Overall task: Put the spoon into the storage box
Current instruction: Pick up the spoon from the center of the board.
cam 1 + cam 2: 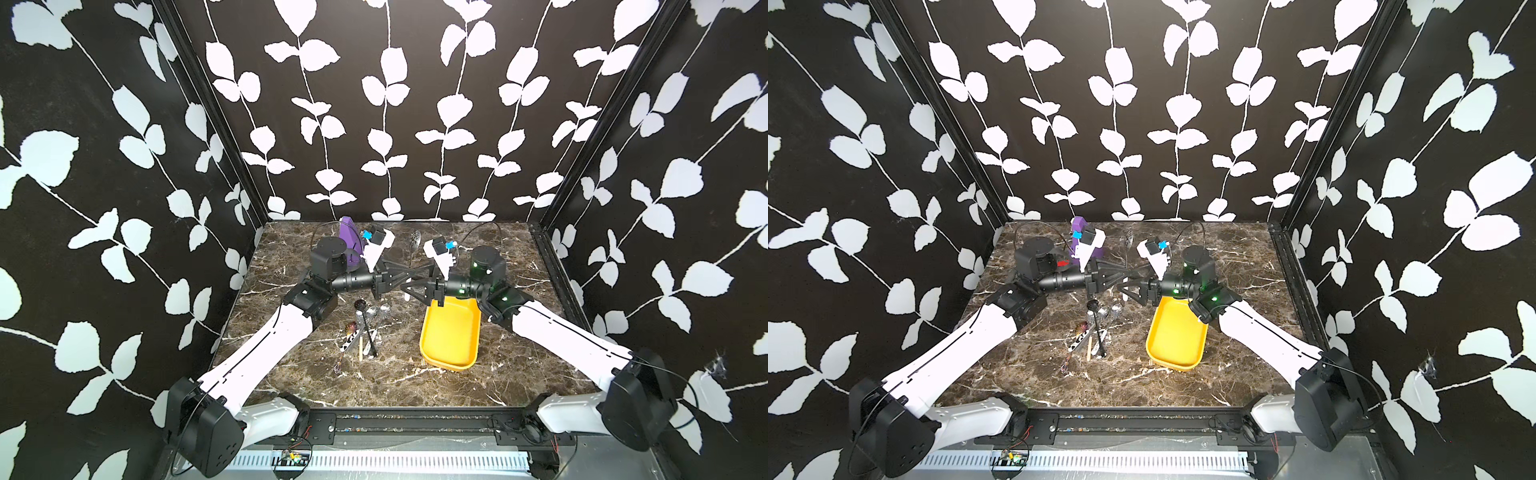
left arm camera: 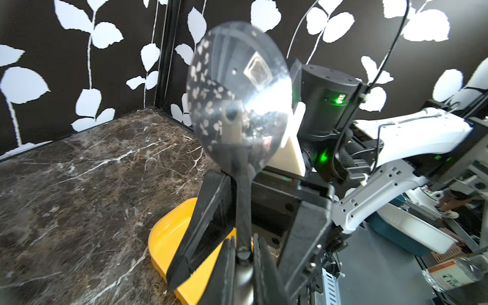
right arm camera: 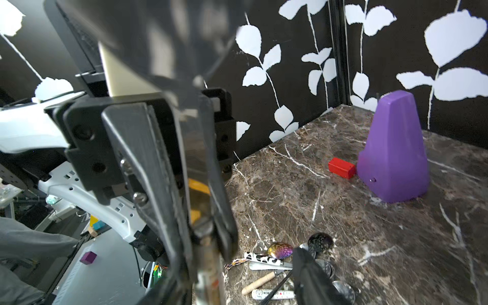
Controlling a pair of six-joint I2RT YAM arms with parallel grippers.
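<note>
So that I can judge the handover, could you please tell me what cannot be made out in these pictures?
- Right wrist view: the spoon is a close blur, so whether the right gripper touches its handle is unclear.
- Both top views: the handle is hidden where the left gripper and the right gripper meet.
- Storage box: the right arm covers its far end in both top views.

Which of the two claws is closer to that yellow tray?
The right one. The right gripper hovers high in the air, well above the storage box's rim. The left gripper, shut on a spoon, sits a little farther back.
</note>
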